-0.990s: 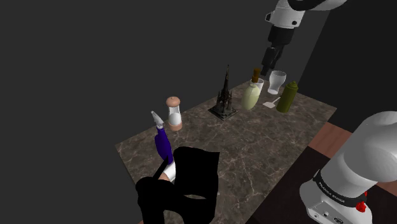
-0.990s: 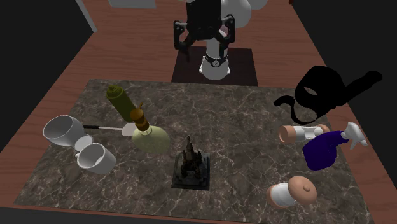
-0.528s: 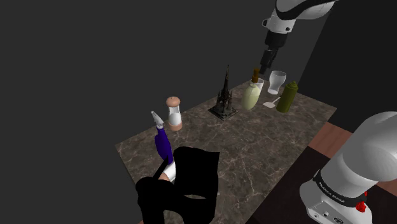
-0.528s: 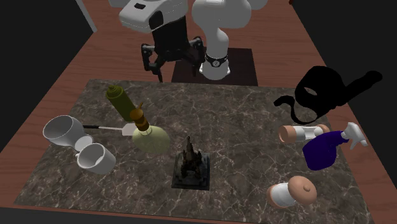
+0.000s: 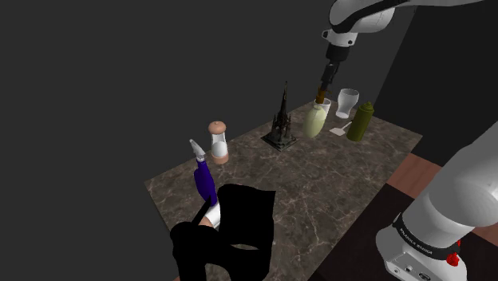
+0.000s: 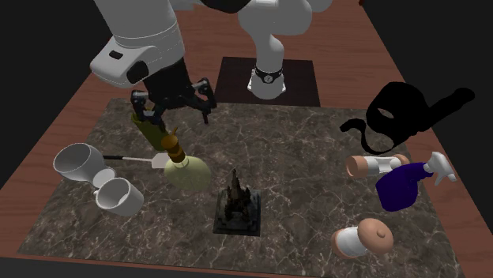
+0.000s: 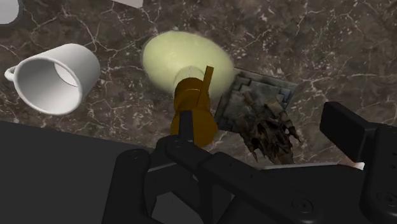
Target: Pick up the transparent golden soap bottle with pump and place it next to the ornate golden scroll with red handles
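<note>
In the shoulder view we see the gripper (image 5: 326, 85) hanging straight down over the far end of the dark marbled table (image 5: 319, 191), just above the brown pump of the pale yellow soap bottle (image 5: 316, 121). The bottle stands upright between a dark spire statuette (image 5: 282, 121) and an olive-green cylinder (image 5: 361, 121), with a white goblet (image 5: 347, 101) behind it; from here we cannot tell whether the fingers touch the pump. Well apart, at the near end, a purple spray bottle (image 5: 204, 177) stands beside a white roll with pinkish-tan ends (image 5: 212, 214), which is partly hidden behind a flat black shape (image 5: 231, 231). A tan shaker (image 5: 218, 142) stands between the two groups. In the second exterior view we see the fingers spread wide, clasping nothing, above the olive-green cylinder and the bottle's pump. The soap bottle sits near that view's left, by a white mug (image 6: 118, 196); the roll lies near its right edge, touching the spray bottle. In the wrist view we look down on the pump head close under the hand, the bottle's yellow body beyond it, the mug on one side and the statuette on the other; one black finger (image 7: 344, 129) stands clear of the bottle.
</note>
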{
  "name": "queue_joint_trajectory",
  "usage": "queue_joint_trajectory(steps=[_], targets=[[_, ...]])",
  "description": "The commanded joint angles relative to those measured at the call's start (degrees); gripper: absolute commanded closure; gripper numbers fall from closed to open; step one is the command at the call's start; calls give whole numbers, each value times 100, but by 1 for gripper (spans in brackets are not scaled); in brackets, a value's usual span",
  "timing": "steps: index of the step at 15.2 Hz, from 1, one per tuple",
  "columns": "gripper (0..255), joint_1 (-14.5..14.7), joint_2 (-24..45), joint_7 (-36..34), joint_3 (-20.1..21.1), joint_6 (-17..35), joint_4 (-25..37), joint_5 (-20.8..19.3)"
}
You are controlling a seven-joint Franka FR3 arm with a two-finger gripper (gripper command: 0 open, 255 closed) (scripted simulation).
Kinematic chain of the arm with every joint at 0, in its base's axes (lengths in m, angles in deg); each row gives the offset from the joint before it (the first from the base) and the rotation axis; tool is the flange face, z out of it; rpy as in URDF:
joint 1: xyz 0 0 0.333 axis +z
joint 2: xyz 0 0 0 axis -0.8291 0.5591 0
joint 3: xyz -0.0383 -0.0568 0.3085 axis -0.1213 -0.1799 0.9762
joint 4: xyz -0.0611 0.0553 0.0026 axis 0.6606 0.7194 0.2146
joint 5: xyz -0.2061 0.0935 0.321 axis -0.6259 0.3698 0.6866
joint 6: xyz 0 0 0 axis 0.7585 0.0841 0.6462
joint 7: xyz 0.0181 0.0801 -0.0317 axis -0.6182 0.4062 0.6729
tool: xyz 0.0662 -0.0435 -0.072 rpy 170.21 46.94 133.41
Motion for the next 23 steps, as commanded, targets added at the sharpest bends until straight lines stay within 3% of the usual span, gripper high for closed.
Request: queue_joint_trajectory(steps=[1,3,11,18,19,23], targets=[[0,-44,464,325,-122,83,382,137],[0,-91,775,535,-180,119,651,246],[0,-96,997,604,-170,667,311,346],[0,-96,997,604,-171,666,312,346],[255,-96,997,604,-171,666,312,346],[255,-96,997,604,-171,666,311,346]])
